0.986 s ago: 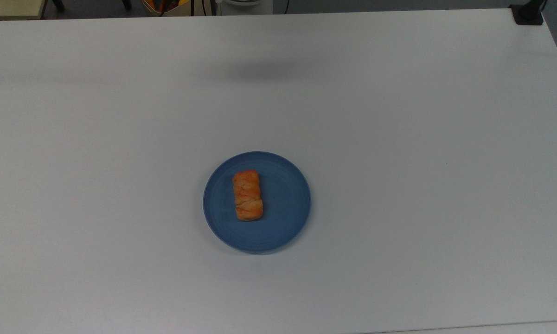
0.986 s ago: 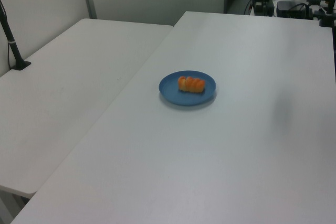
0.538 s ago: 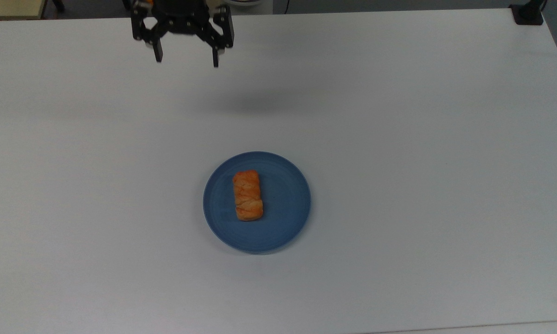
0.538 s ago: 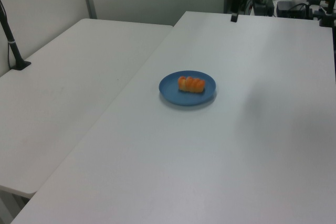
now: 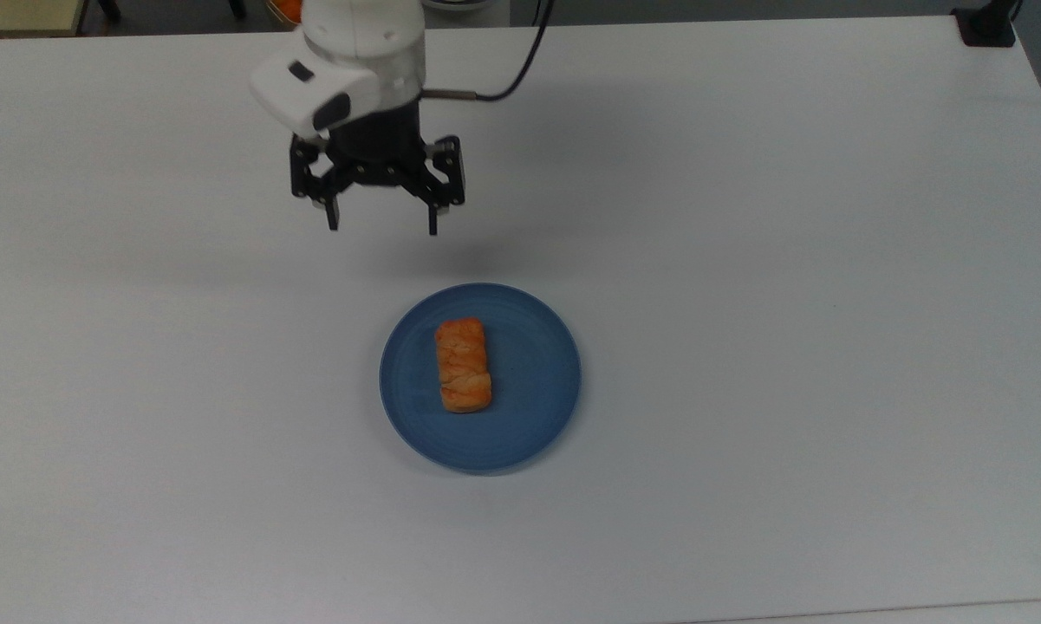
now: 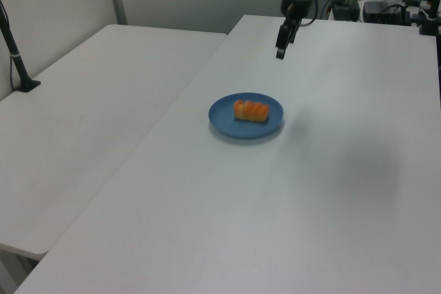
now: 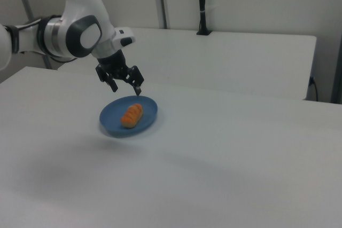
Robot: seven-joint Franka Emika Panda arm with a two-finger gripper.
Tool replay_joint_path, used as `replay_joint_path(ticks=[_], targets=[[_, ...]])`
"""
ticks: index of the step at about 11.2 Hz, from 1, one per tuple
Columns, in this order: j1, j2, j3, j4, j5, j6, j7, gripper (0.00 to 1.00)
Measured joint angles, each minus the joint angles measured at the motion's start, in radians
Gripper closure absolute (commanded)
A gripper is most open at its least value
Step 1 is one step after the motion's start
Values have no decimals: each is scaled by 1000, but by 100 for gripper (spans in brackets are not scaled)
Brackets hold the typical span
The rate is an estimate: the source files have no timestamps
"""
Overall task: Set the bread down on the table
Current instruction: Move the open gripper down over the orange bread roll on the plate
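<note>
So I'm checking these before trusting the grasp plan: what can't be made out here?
- Arm: cut off by the top view's upper edge; the base is out of frame.
- Bread underside and how it sits on the plate: hidden by the loaf itself in all views.
- Gripper finger gap: in the left view the fingers overlap.
- Gripper height above the table: not settled by the top view.

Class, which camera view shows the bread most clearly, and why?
The top view: the bread is seen from above, its cracked crust and oblong outline plain on the blue plate. The left view and right view show it small, from the side.
</note>
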Motion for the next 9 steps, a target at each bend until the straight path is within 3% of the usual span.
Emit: replay_joint_path(ticks=[6,9], targets=[[1,167,44,1,0,190,6,0],[1,226,56,2,1,291,91,0]])
